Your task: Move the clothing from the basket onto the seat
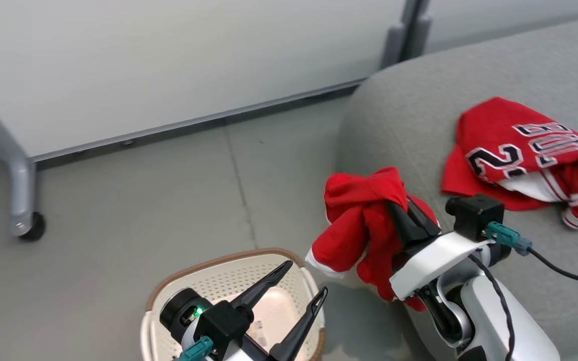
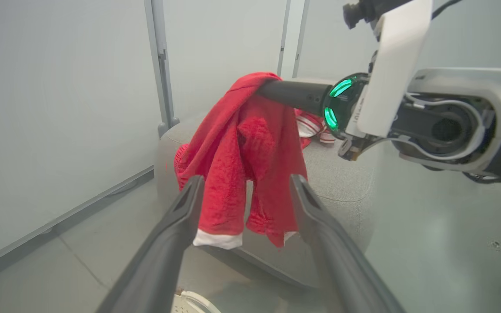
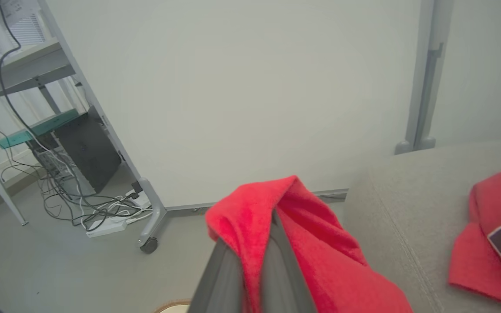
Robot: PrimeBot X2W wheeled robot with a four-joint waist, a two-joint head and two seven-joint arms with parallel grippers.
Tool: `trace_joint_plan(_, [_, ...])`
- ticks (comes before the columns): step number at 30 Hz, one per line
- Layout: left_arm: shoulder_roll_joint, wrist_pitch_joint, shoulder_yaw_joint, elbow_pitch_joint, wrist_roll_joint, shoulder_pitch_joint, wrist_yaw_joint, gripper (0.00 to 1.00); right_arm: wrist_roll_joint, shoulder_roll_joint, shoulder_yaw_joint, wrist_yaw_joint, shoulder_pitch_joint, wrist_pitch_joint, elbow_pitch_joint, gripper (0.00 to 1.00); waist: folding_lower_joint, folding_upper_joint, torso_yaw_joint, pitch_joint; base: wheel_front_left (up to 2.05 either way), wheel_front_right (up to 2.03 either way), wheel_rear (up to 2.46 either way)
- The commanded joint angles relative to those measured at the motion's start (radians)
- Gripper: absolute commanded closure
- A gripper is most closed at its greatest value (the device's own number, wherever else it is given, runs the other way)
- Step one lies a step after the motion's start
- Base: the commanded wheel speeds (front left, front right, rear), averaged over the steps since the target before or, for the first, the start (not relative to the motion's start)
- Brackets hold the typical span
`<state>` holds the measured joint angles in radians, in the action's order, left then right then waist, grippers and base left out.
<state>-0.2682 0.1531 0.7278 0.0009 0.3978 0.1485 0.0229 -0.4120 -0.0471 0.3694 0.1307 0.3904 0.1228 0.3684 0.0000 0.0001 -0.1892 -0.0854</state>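
So the plain red garment [image 1: 359, 220] is up in the air, bunched and draped over the right end effector [image 1: 398, 208], which is clamped shut on a fold of it. Most of the cloth hangs down on both sides of the dark fingers, with a white hem showing at the bottom. It dangles right at the rounded corner of the grey seat [image 1: 419, 100], between the seat and the basket [image 1: 216, 281]. Can't tell from any view whether the hanging part brushes the upholstery or not.

The other piece, the red jersey [image 1: 515, 145] with the block numbers and white-striped trim, lies crumpled on top of the seat, further in from the corner and well apart from the held one.

The basket sits on the floor [image 1: 143, 190] just beside the seat's corner, cream with holes and a brown rim. No red cloth shows in the part of it that's visible. The left end effector [image 1: 307, 277] hangs over it with its two fingers spread wide apart and nothing between them.

Further out there's a pale wall [image 1: 168, 60] behind everything and a grey leg on a caster [image 1: 20, 200] off to the left. The right wrist view also catches a shelf [image 3: 24, 69] with a tangle of cables [image 3: 89, 208] on the floor under it.
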Motion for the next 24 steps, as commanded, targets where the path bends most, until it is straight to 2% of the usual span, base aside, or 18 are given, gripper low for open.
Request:
trace_joint_plan(1, [-0.011,-0.001,-0.003,-0.005,-0.005,0.009,0.0,0.0,0.009,-0.007,-0.012,0.0,-0.013,-0.006,-0.008,1.0,0.0,-0.0001,-0.077,-0.029,0.0,0.0,0.0])
trace_joint_plan(9, [-0.032,-0.015,-0.004,-0.04,-0.005,0.024,0.001,0.0,0.003,-0.006,-0.063,0.0,-0.025,0.009,-0.03,1.0,0.0,-0.0001,-0.23,-0.077,0.0,0.0,0.0])
trace_joint_plan(15, [-0.064,-0.041,-0.005,-0.076,-0.017,0.047,0.007,0.0,-0.012,-0.005,-0.075,0.0,0.002,0.032,-0.045,1.0,0.0,-0.0001,-0.308,-0.123,0.0,0.0,0.0])
trace_joint_plan(19, [-0.073,-0.048,-0.009,-0.086,-0.021,0.055,0.005,0.0,-0.021,-0.005,-0.079,0.0,0.026,0.042,-0.048,1.0,0.0,-0.0001,-0.317,-0.137,0.0,0.0,0.0])
trace_joint_plan(24, [-0.105,-0.068,-0.031,-0.124,-0.03,0.094,0.001,0.0,-0.028,-0.004,-0.103,0.0,0.187,0.073,-0.052,1.0,0.0,-0.0001,-0.317,-0.183,0.0,0.0,0.0])
